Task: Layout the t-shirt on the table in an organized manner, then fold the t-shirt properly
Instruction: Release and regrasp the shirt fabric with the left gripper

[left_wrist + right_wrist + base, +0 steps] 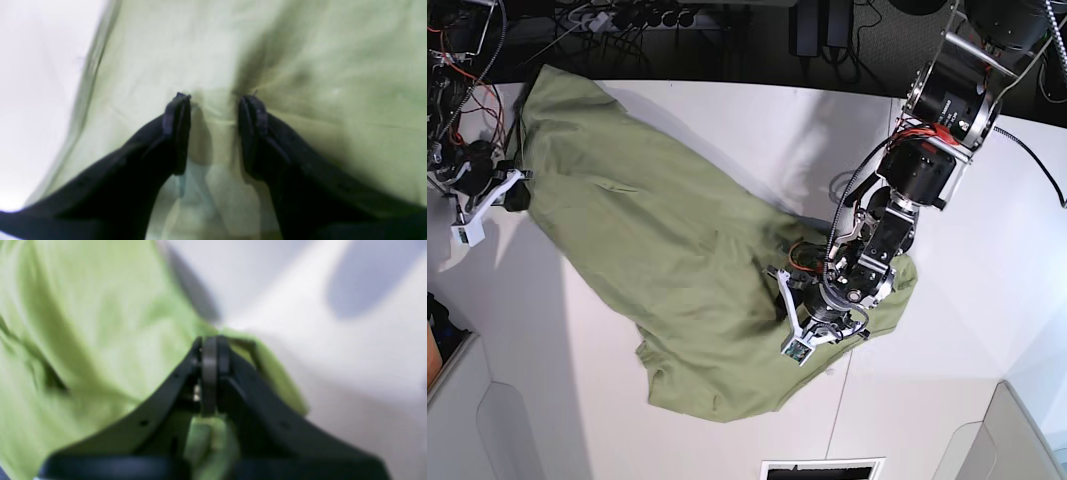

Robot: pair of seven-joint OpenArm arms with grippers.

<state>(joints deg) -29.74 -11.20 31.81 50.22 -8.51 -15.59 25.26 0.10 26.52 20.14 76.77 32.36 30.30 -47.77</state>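
The olive-green t-shirt point(657, 240) lies crumpled in a long diagonal heap across the white table point(957, 370), from the far left corner to the middle. My left gripper point(815, 325) rests on its near right part. In the left wrist view this gripper point(216, 99) is open, tips pressed down onto the t-shirt point(300, 50) with a strip of cloth between them. My right gripper point(511, 196) is at the far left edge. In the right wrist view it point(210, 343) is shut on the hem of the t-shirt point(83, 323), above the table point(333, 356).
Cables and electronics point(607, 15) run along the back edge beyond the table. A dark slot point(822, 468) sits at the front edge. A thin seam line point(847, 395) crosses the tabletop. Bare table point(33, 83) shows left of the shirt's edge in the left wrist view.
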